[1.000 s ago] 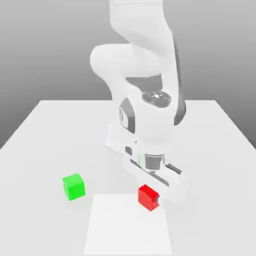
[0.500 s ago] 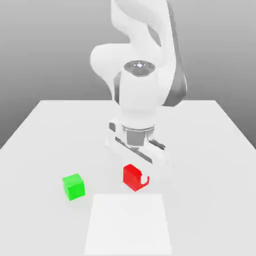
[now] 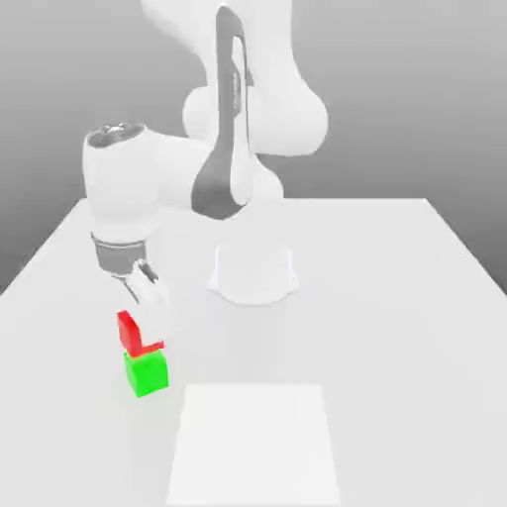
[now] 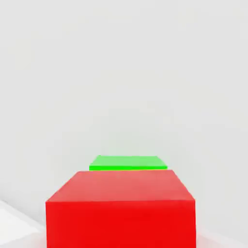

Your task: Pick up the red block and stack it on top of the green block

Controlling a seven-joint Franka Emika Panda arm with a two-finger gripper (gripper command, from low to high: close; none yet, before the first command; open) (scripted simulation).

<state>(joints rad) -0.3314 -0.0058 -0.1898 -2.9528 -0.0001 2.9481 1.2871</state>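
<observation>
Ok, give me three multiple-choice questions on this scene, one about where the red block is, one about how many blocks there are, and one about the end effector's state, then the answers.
1. Where is the red block?
A. Right above the green block
B. On the pale square mat
C. At the table's far edge

2. How many blocks are there?
A. One
B. Two
C. Three

3. What is the end effector doing?
A. Standing open over bare table
B. Shut on the red block
C. Shut on the green block

Answers:
1 A, the exterior view shows red directly over green.
2 B, one red and one green are all that show.
3 B, the red block sits in the fingers below the wrist.
</observation>
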